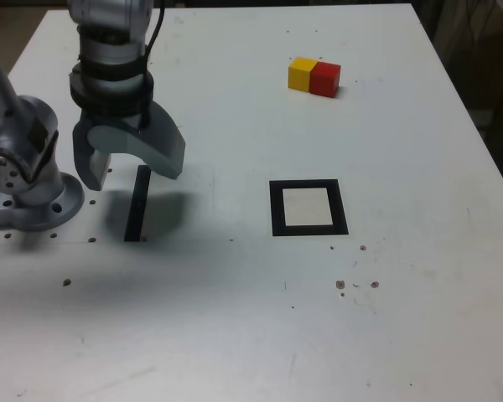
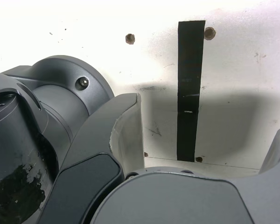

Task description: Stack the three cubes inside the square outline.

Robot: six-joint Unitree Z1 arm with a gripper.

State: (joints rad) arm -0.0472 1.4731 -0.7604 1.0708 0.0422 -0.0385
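White worktop [image 1: 235, 335] fills ext view. Grey arm base [image 1: 33, 197] at ext view's left edge. Claw [image 1: 132, 172] hangs nr base, jaws wide apart, nothing betw them, over black strip [image 1: 137, 203]. Square outline [image 1: 308, 208] mid-worktop, nothing in it. Yellow cube [image 1: 301, 74] + red cube [image 1: 325, 79] touching side by side, far side, well apart from outline. Green cube not seen

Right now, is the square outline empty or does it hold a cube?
Empty: the square outline shows a bare pale centre, with the yellow cube and red cube away from it.
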